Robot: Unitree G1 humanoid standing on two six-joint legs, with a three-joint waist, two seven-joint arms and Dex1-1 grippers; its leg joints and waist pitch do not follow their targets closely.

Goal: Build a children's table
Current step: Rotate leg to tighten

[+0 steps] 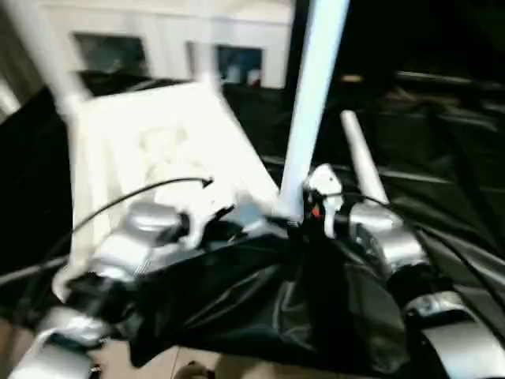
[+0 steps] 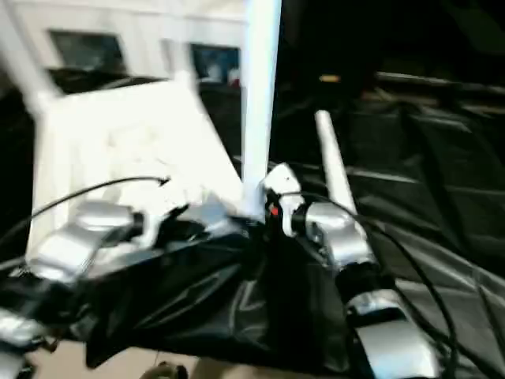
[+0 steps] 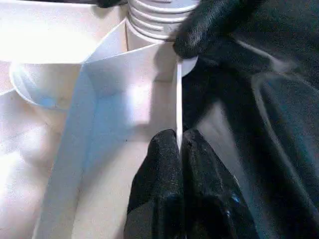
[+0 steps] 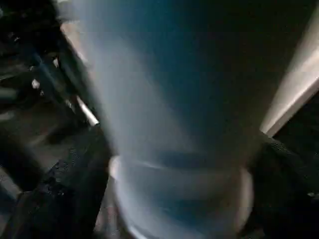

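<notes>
Dim overall, with heavy motion blur across both head views. Blown out to glaring white on the upturned table top (image 1: pixel 158 150), ribs barely readable. Smeared and bluish along the upright leg (image 1: pixel 312 103). Streaky highlights on the black plastic sheet (image 1: pixel 260 308) and the silver forearms. Sharper at the left wrist: crisp black fingertips (image 3: pixel 164 164), soft blue shadow inside the rimmed corner. Blurred to a blue-grey smear at the right wrist.
</notes>
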